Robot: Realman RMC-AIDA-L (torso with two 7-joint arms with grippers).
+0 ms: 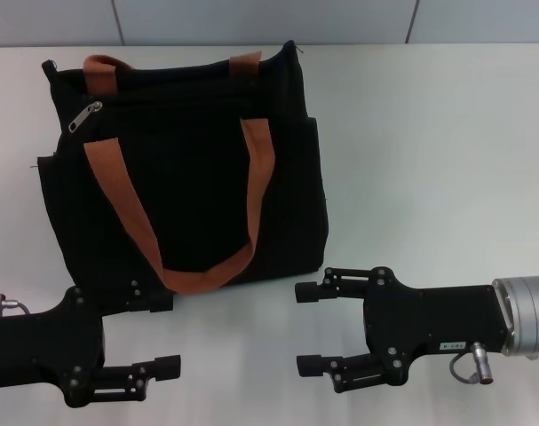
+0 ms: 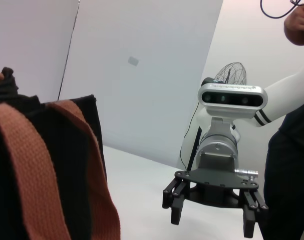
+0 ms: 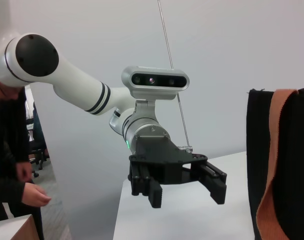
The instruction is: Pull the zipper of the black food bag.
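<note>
Soft black fabric food bag (image 1: 189,169), both pincers apart, nothing gripped.
I'd pinch the small silver zipper tab (image 1: 85,117) upper left; left pincer (image 1: 167,335) and right pincer (image 1: 306,327) wait below; limp cloth needs bracing.

A white worktop (image 1: 447,160) runs to a pale grey panelled wall (image 1: 251,19) at the far side. A wire fan (image 2: 232,75) stands against the wall.

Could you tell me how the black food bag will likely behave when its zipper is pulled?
The black food bag looks like soft fabric standing upright, so it may drag or bunch unless held. The zipper tab is small and metallic, perhaps slippery.
</note>
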